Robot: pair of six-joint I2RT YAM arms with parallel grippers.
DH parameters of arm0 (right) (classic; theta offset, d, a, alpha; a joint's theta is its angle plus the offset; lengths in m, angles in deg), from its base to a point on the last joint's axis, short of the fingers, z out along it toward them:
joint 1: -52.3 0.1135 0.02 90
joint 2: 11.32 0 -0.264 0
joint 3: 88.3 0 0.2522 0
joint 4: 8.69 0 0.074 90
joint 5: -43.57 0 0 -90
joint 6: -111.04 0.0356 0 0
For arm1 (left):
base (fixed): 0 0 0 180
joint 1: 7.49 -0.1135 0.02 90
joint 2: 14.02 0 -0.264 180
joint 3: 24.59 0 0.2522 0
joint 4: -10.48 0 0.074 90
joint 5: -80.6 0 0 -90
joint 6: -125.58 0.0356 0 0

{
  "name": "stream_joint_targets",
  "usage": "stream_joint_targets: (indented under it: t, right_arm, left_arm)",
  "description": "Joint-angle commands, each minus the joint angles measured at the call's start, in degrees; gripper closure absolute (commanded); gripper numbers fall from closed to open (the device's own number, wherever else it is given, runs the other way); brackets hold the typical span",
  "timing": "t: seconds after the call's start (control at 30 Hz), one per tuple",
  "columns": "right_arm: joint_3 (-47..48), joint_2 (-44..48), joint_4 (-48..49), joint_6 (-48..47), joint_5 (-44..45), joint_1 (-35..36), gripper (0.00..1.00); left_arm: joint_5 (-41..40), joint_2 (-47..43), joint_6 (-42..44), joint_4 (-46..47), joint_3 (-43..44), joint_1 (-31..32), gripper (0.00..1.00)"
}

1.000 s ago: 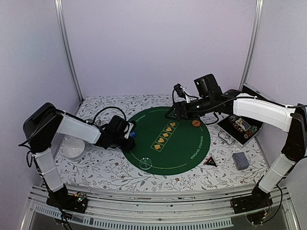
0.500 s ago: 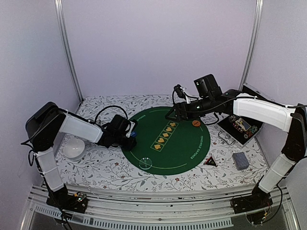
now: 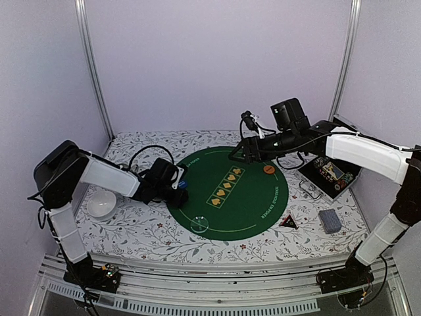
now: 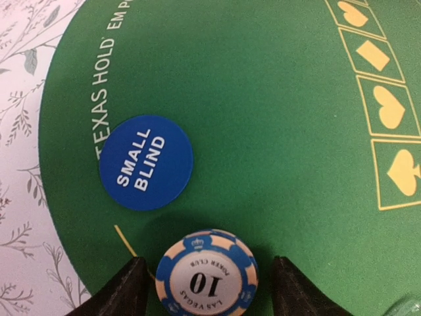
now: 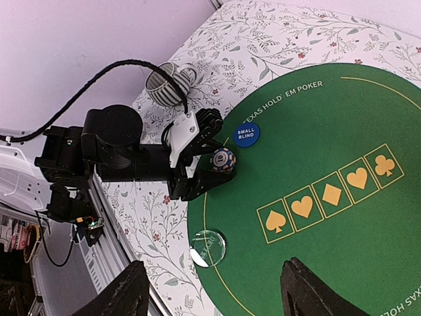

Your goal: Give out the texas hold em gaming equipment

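- Your left claw (image 4: 209, 263) stands released. Felt shows on both sides of the blue-and-cream poker chip (image 4: 207, 273) lying flat between its fingers, so I judge that chip placed.
- Just ahead of that claw, off to one side, the blue SMALL BLIND button (image 4: 146, 162), a smooth flat disc, lies on the round green felt mat (image 4: 276, 99).
- Your right claw (image 3: 235, 157) hangs spread and empty above the mat, with the orange button (image 3: 268, 169) near it, back toward its wrist.
- Left to do, I judge: the grey-blue card deck (image 3: 329, 221) lies undealt on the floral worktop (image 3: 151, 230), well apart from both claws.
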Motion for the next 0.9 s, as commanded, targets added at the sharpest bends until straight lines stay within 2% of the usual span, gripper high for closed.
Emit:
stream_joint_targets:
  t: [0.0, 0.17, 0.47, 0.53, 0.7, 0.87]
  right_arm:
    - [0.2, 1.9, -0.6, -0.8, 0.9, -0.4, 0.30]
    - [0.2, 2.7, -0.8, -0.8, 1.0, -0.4, 0.30]
    - [0.2, 3.7, -1.5, -1.4, 2.1, -0.7, 0.29]
    - [0.2, 3.8, -1.6, -1.5, 2.1, -0.7, 0.29]
    - [0.1, 3.9, -1.9, -1.6, 2.3, -0.8, 0.29]
    - [-0.3, 4.2, -2.0, -1.8, 2.6, -0.8, 0.29]
  left_arm:
    - [0.5, -2.5, 0.2, -2.7, -0.6, -0.3, 0.32]
    - [-0.6, -4.1, 0.9, -4.9, 1.5, -0.3, 0.21]
    - [0.2, -2.0, 1.9, -6.8, 6.9, -1.7, 0.21]
    - [1.2, -0.8, 1.9, -6.9, 8.3, -2.2, 0.26]
    - [3.2, 2.7, 2.1, -7.2, 11.8, -3.0, 0.53]
    - [4.2, 5.7, 2.5, -9.0, 14.3, -3.5, 0.75]
